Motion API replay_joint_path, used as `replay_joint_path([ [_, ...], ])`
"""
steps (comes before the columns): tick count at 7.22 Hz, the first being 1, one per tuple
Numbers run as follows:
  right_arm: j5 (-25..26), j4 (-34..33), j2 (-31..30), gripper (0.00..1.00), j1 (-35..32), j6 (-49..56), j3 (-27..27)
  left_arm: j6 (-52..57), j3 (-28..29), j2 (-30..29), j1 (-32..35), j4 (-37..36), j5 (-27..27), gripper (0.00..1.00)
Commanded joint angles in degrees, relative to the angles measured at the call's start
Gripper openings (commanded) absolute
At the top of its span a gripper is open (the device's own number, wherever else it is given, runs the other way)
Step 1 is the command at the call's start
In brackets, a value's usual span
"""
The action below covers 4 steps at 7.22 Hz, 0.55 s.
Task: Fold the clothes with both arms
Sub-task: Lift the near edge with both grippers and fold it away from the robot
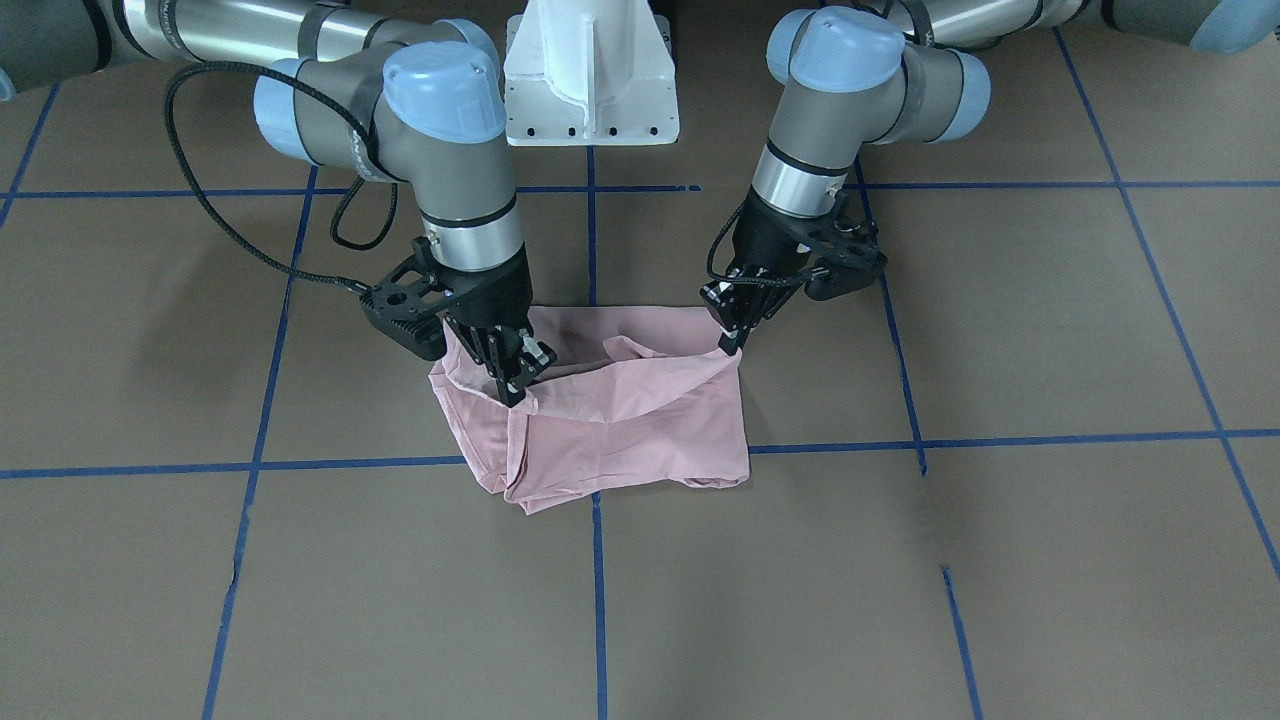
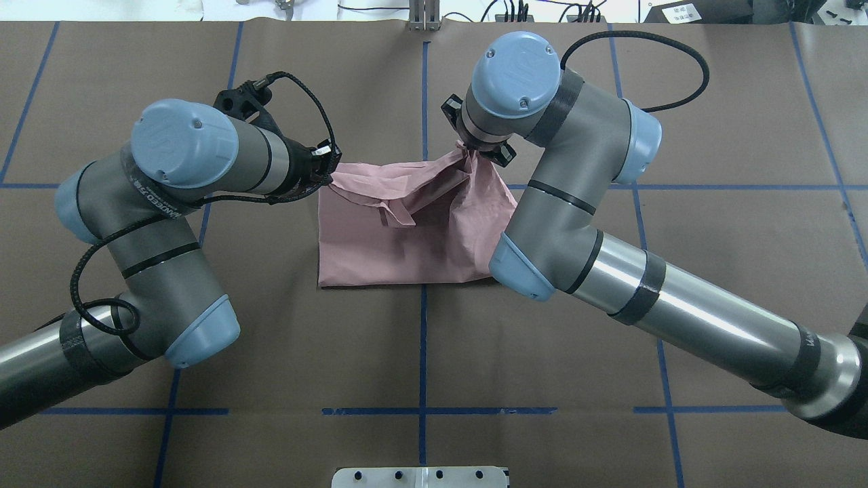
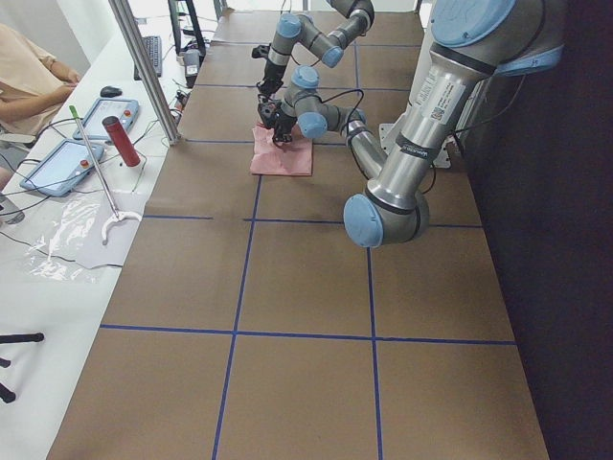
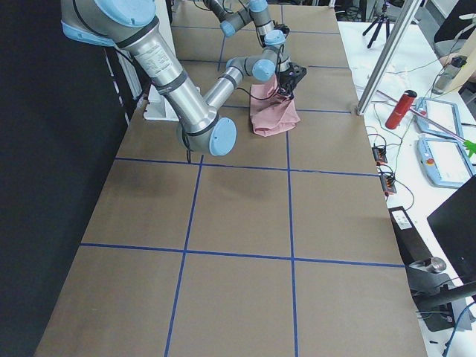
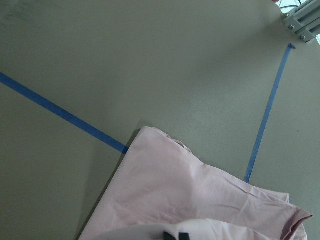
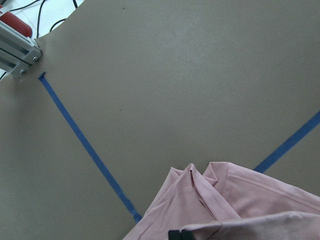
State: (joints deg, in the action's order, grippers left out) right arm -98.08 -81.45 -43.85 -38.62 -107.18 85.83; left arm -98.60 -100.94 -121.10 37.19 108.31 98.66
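Note:
The pale pink T-shirt (image 1: pixel 630 420) lies folded in a rough rectangle on the brown table, plain side up, with no print showing; it also shows from overhead (image 2: pixel 407 244). My left gripper (image 1: pixel 733 342) (image 2: pixel 328 169) is shut on one far corner of the shirt and holds it a little off the table. My right gripper (image 1: pixel 516 385) (image 2: pixel 468 152) is shut on the other far corner, and the cloth bunches up to it. In the wrist views the shirt (image 5: pixel 200 200) (image 6: pixel 235 205) hangs under the fingers, whose tips barely show at the bottom edge.
The white pedestal base (image 1: pixel 590 80) stands between the arms. Blue tape lines (image 1: pixel 600 600) grid the brown table cover. Beside the table, a metal post (image 3: pixel 144 67), a red bottle (image 3: pixel 122 140), tablets and a seated person (image 3: pixel 29 77) show in the exterior left view.

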Motion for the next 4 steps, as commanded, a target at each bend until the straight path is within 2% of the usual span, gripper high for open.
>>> replay_joint_path([
  [1, -0.4, 1.6, 0.4, 0.0, -0.5, 0.0, -2.9, 0.2, 2.7, -1.1, 0.0, 0.3, 0.0, 0.0],
  [2, -0.5, 1.7, 0.5, 0.0, -0.4, 0.9, -4.7, 1.5, 6.4, -2.1, 0.1, 2.2, -0.9, 0.0],
  [3, -0.7, 3.6, 0.5, 0.26, -0.4, 2.3, -7.8, 3.3, 14.5, -3.6, 1.2, 10.0, -2.8, 0.09],
  [4, -0.4, 13.4, 1.4, 0.74, -0.5, 3.6, -16.7, 7.5, 25.4, -7.0, 4.4, 17.6, -3.0, 0.41],
])
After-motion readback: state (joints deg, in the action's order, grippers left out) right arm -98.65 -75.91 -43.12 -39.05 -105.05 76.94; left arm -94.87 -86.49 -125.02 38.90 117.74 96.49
